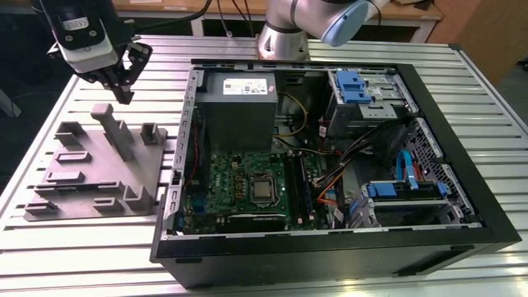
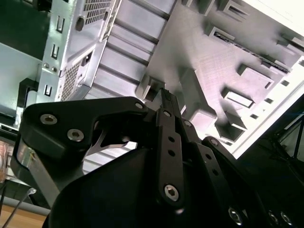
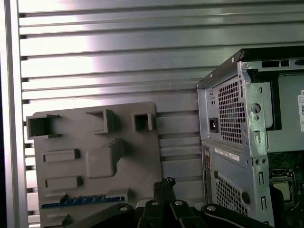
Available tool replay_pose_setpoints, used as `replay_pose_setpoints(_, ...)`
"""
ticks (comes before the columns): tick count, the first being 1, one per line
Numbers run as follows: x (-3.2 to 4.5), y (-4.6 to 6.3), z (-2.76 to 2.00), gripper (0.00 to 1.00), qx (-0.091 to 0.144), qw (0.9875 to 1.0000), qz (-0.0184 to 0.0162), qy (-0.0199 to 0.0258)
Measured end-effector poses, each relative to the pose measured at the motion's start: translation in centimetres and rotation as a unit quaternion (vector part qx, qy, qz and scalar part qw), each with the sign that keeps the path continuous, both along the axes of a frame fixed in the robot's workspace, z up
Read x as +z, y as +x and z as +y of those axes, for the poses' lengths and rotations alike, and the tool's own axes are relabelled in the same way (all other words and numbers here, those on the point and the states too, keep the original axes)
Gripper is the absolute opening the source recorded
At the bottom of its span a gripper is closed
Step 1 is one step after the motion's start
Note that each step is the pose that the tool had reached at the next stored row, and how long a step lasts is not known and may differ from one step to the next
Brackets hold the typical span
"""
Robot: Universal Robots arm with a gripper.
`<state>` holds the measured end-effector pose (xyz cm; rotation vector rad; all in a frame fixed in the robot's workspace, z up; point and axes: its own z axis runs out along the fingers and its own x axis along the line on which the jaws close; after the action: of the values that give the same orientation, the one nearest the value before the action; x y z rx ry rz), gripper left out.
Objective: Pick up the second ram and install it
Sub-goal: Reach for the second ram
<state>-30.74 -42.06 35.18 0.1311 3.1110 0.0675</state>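
A ram stick (image 3: 76,200) with a blue-green edge lies in a long slot of the grey fixture tray (image 3: 137,156). In the exterior view this tray (image 1: 99,185) sits at the left of the open computer case (image 1: 330,247). My gripper (image 1: 125,96) hangs in the air above the tray's far end, fingers pressed together with nothing between them. In both wrist views the shut gripper (image 3: 164,183) (image 2: 165,93) points down at the tray (image 2: 223,61), short of the ram stick. The motherboard (image 1: 239,179) lies inside the case, with its memory slots (image 1: 298,185) beside the processor socket.
The tray carries raised blocks and a tall upright piece (image 1: 115,133). The case's side wall (image 1: 188,124) stands close to the tray's edge. Inside are a power supply (image 1: 239,93), blue drive cages (image 1: 350,86) and bundled cables (image 1: 347,161). All rests on a slatted metal table (image 1: 83,247).
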Motion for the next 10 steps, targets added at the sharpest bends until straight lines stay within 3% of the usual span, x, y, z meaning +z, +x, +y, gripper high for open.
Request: replay_pose_setpoints(10, -0.41, -1.3, -0.7, 0.1, 0.0, 1.0, 0.0, 0.0)
